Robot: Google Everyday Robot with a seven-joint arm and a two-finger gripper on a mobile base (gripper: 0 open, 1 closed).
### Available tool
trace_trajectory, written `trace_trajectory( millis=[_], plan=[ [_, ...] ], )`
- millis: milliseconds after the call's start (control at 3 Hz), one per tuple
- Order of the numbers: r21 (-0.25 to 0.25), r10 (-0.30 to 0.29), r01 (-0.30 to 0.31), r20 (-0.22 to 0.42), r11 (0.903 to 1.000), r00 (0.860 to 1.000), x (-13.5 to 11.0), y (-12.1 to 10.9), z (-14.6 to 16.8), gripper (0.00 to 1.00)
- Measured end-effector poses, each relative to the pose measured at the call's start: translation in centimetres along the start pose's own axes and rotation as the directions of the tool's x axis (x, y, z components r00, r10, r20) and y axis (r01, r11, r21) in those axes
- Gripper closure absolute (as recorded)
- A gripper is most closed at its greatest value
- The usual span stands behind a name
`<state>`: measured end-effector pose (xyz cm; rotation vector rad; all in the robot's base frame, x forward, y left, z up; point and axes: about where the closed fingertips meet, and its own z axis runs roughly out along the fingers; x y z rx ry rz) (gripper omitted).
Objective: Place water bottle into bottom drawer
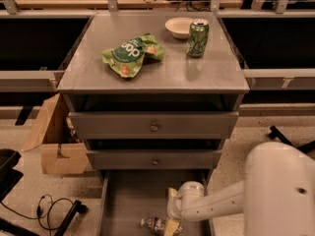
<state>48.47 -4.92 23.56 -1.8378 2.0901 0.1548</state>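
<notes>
The pale tan fingers (172, 227) stand apart, one near the bottom edge of the frame and the other higher up by the wrist, with nothing clamped between them. The gripper (170, 210) hangs low in the lower middle of the frame, down inside the bottom drawer (129, 195). The water bottle (153, 224) lies on its side on the drawer floor just left of the lower finger. It is so close that I cannot tell whether the two touch. The drawer is pulled out toward the bottom edge, and its grey floor shows bare to the upper left of the bottle. The white arm (221, 206) runs from the gripper to the right, into the big rounded housing at the lower right corner. Judging by this, the step in hand is pulling away after the release: the bottle is down where the task wants it and the grip looks let go. The rest of that move probably calls for drawing the gripper up and away to the right without brushing the bottle, which could roll on its ribbed side. The gripper also has to stay clear of the front of the middle drawer (154, 160) just above. Higher up sits the upper drawer (153, 126). Above it, on the worktop (167, 75), are a green can (198, 38), a small bowl (179, 26) and a green snack bag (130, 54), all well apart from the work.
</notes>
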Motion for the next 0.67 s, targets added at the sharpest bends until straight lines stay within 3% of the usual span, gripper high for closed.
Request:
trace_trajectory(
  millis=[333,667],
  plan=[
    [0.066,0.057,-0.054,-0.037,0.9963,0.998,0.0,1.5,-8.6,0.0],
    [0.076,0.061,-0.052,-0.125,0.9957,0.99,1.0,3.9,-14.9,0.0]
  ],
)
